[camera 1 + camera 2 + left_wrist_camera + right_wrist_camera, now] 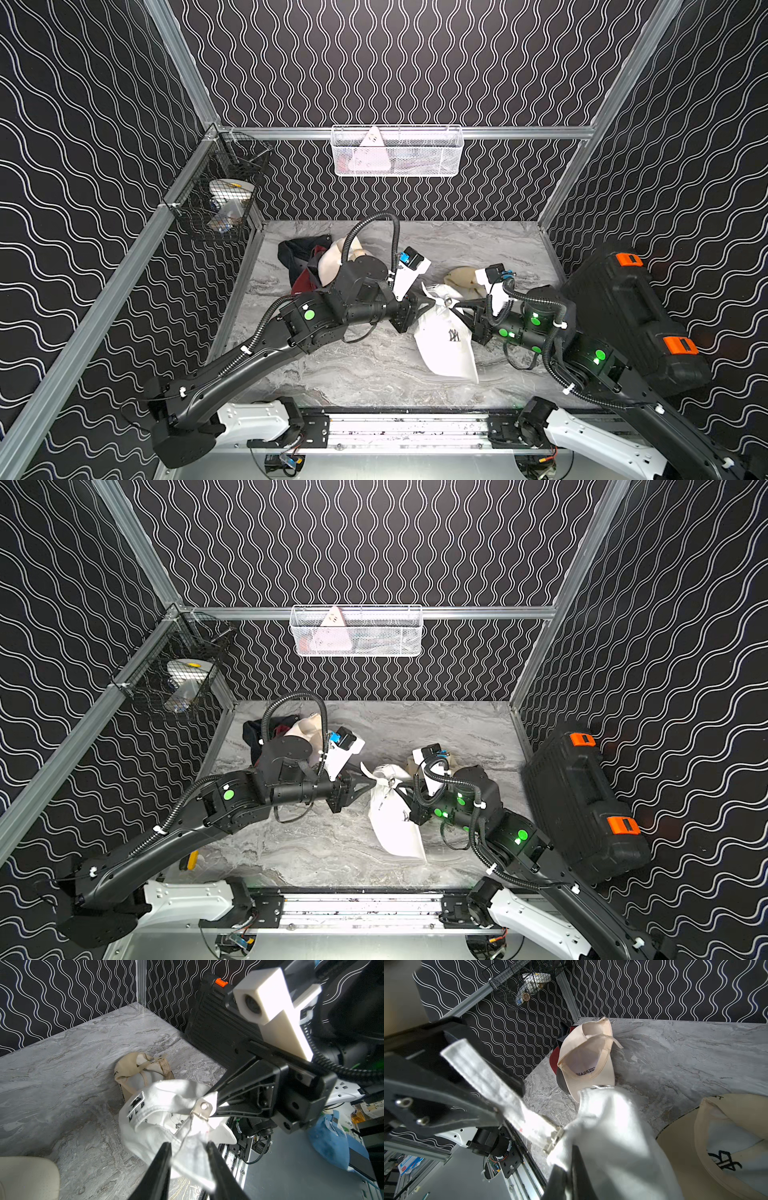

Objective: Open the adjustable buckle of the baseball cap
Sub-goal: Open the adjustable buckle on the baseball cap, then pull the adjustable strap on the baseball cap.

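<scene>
A white baseball cap hangs in the air over mid-table with its back raised between the two arms. Its metal buckle hangs on the white strap. My right gripper is shut on the cap's band right beside the buckle. My left gripper faces it from the left, its jaws apart. The strap's free end lies loosely between them.
A beige cap lies just behind the white one. More caps are piled at the back left. A black case with orange latches leans at the right wall. A black wire basket and a white mesh basket hang on the walls.
</scene>
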Controlling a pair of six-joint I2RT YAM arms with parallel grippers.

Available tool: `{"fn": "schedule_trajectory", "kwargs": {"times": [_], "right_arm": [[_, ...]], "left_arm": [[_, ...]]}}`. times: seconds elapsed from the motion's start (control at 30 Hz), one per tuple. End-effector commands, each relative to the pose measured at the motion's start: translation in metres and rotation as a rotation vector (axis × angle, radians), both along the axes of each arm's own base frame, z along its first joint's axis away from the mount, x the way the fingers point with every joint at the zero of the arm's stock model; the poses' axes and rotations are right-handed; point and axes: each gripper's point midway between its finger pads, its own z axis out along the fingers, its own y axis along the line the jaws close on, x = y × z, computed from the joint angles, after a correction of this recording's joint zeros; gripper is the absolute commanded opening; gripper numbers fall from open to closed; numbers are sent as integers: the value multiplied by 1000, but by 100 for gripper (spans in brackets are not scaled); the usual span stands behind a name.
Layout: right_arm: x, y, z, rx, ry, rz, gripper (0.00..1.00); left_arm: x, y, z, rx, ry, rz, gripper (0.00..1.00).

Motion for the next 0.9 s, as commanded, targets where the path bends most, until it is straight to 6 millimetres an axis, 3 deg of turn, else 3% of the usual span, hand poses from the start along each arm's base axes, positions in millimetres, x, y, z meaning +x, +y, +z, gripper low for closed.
{"fn": "schedule_trajectory", "kwargs": {"times": [0.0,0.27,0.87], "right_arm": [[3,-2,15,45,-23,-25,0],[3,-5,26,82,-30,-46,0],[-4,4,35,135,-11,14,0]], "left_arm": [[2,2,2,-10,-35,9,35],[0,-4,-8,-6,-16,-18,39],[6,-28,-2,-88,-21,-67,53]]}}
